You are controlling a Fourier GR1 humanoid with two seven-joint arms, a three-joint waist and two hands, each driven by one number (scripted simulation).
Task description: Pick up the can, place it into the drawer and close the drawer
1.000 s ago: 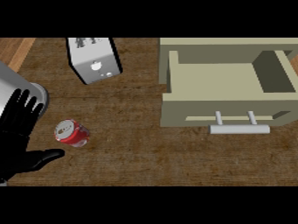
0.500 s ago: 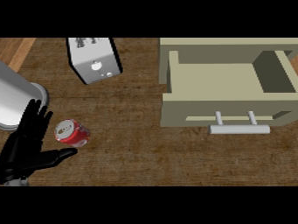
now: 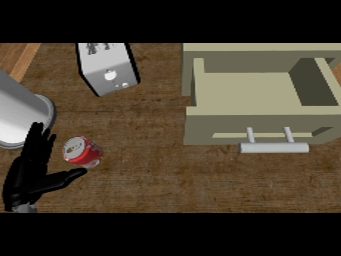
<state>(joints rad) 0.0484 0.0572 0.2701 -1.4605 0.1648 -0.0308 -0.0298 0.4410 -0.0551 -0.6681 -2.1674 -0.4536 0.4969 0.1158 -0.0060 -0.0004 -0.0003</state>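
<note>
A red can [image 3: 82, 151] with a silver top stands on the wooden counter at the lower left. My left hand [image 3: 31, 172] is right beside it on its left, open, with the fingers straight and pointing away from me. The thumb [image 3: 66, 176] sticks out to the right just below the can, and I cannot tell whether it touches. The beige drawer [image 3: 202, 90] at the upper right is pulled open, its inside bare, with a pale bar handle [image 3: 274, 147] on its front. My right hand shows nowhere.
A white box-shaped appliance [image 3: 108, 67] stands at the back, left of the drawer. A large white cylinder with a grey base stands at the left edge above my hand. Brown wooden counter [image 3: 173, 175] lies between the can and the drawer.
My left hand has slid right, up to the can, turning edge-on. The can and the drawer have stayed where they were.
</note>
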